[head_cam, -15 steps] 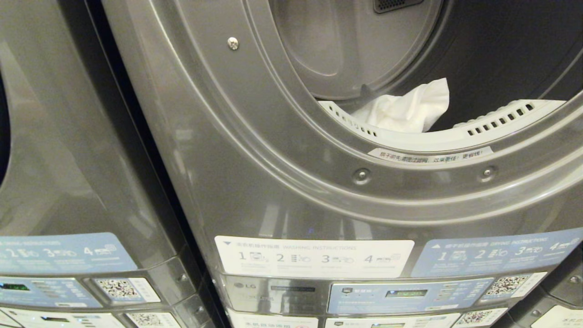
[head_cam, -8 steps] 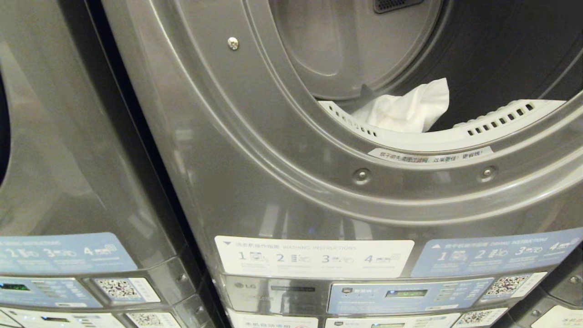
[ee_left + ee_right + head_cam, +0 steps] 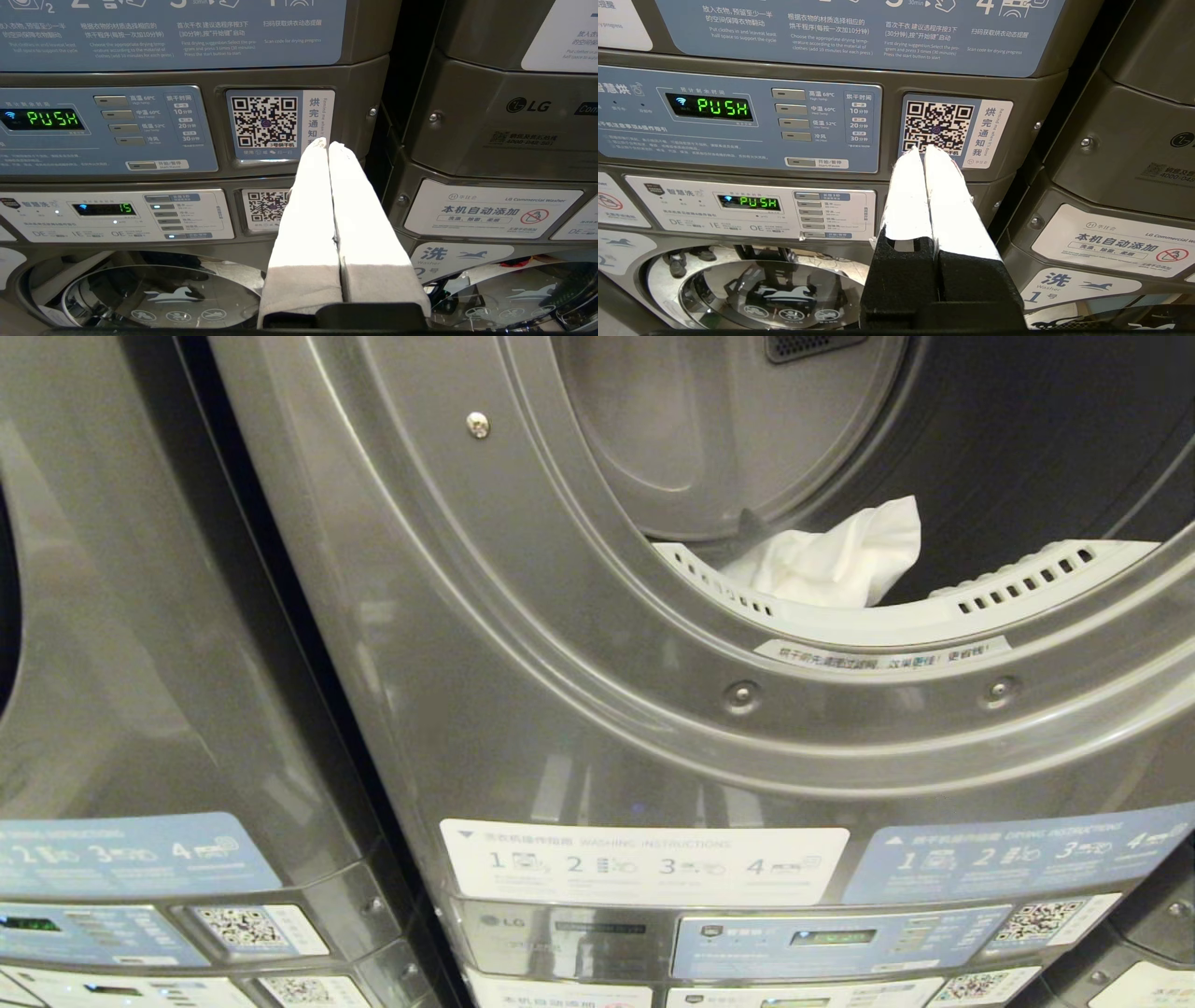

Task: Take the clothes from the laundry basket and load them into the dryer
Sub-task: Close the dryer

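Note:
The grey dryer [image 3: 523, 644] fills the head view, its round opening at the upper right with the door out of sight. A white piece of clothing [image 3: 836, 560] lies inside the drum, just behind the white slotted lint filter [image 3: 1027, 583]. The laundry basket is out of view. Neither arm shows in the head view. My left gripper [image 3: 325, 143] is shut and empty, pointing at a QR sticker [image 3: 264, 122] on a control panel. My right gripper [image 3: 923, 150] is also shut and empty, in front of another QR sticker [image 3: 939, 125].
A second grey machine [image 3: 112, 663] stands to the left, across a dark gap. Control panels [image 3: 831, 938] with instruction stickers [image 3: 644, 863] run below the dryer opening. Round washer doors [image 3: 756, 294] sit beneath the panels in both wrist views.

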`<state>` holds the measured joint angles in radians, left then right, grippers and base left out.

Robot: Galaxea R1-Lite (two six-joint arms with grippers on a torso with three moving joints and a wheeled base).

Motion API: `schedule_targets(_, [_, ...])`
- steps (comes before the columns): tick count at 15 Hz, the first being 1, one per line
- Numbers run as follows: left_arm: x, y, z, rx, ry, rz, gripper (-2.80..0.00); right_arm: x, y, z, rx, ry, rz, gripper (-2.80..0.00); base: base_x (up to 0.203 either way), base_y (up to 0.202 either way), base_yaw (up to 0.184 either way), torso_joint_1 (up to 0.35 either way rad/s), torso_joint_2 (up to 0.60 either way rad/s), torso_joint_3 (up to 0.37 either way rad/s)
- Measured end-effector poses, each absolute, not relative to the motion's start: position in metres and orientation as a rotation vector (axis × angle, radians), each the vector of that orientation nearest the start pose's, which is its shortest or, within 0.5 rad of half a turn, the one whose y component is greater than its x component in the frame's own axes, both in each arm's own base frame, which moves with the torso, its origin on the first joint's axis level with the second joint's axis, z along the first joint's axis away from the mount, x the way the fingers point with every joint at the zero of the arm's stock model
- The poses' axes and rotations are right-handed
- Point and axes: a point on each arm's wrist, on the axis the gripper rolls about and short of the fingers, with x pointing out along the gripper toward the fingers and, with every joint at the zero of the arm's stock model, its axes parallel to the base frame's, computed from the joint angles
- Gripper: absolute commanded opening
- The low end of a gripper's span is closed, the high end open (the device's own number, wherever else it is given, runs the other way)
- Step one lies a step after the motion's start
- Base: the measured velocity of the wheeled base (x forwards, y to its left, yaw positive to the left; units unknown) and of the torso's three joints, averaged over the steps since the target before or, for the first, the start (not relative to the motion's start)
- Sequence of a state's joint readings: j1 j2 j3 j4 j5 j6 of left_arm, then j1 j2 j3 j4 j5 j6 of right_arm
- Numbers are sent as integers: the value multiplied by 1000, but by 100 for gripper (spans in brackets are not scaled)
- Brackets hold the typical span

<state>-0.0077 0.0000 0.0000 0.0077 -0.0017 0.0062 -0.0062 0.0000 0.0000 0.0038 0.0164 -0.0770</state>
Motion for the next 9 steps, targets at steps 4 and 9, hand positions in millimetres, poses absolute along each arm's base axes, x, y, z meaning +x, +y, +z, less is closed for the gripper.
schedule_targets(4, [-23,0,75,6,8,-9,-280,-23,0,75,-59,3,10,-280,0,0,0,0,0,0])
schedule_targets(9, [-23,0,75,6,8,-9,-280,-23,0,75,-37,3,9,-280,0,0,0,0,0,0])
